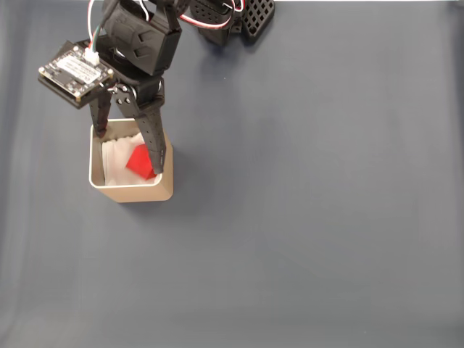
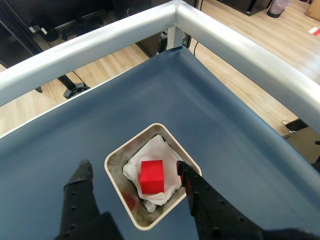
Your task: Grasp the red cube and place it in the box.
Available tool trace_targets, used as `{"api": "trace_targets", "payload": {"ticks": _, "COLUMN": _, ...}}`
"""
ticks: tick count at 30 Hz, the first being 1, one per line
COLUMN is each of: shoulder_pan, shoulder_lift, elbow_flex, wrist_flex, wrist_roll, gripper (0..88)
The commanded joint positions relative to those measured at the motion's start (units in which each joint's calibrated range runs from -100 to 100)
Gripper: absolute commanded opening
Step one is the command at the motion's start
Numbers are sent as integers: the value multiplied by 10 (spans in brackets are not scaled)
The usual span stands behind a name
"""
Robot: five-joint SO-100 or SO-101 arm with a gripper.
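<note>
- Inside the box [image 2: 116,159], the red cube [image 2: 152,176] rests on crumpled white lining, free of both fingers; the fixed view shows it toward the box's right wall, partly behind one finger.
- The box stands on the dark blue table [image 1: 312,217], toward its top-left corner in the fixed view and well away from the right and bottom edges.
- The gripper [image 2: 132,172] hangs over the box with its fingers spread wide, one tip outside the box's left wall and the other at its right rim in the wrist view, gripping nothing.
- By my reading, grasping and placing look done: the cube is in and released.
- What seems left is only lifting the arm clear without nudging the rim.
</note>
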Motion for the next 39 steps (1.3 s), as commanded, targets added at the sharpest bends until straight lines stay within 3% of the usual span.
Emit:
{"api": "trace_targets", "payload": {"ticks": 1, "shoulder_pan": 5, "shoulder_lift": -28, "elbow_flex": 0, "wrist_flex": -18, "wrist_roll": -1, "gripper": 433}}
{"api": "trace_targets", "payload": {"ticks": 29, "shoulder_pan": 5, "shoulder_lift": -55, "elbow_flex": 20, "wrist_flex": -46, "wrist_roll": -2, "gripper": 423}}
{"api": "trace_targets", "payload": {"ticks": 32, "shoulder_pan": 5, "shoulder_lift": -64, "elbow_flex": 28, "wrist_flex": -47, "wrist_roll": 3, "gripper": 375}}
{"api": "trace_targets", "payload": {"ticks": 39, "shoulder_pan": 5, "shoulder_lift": -72, "elbow_flex": 45, "wrist_flex": -70, "wrist_roll": 21, "gripper": 151}}
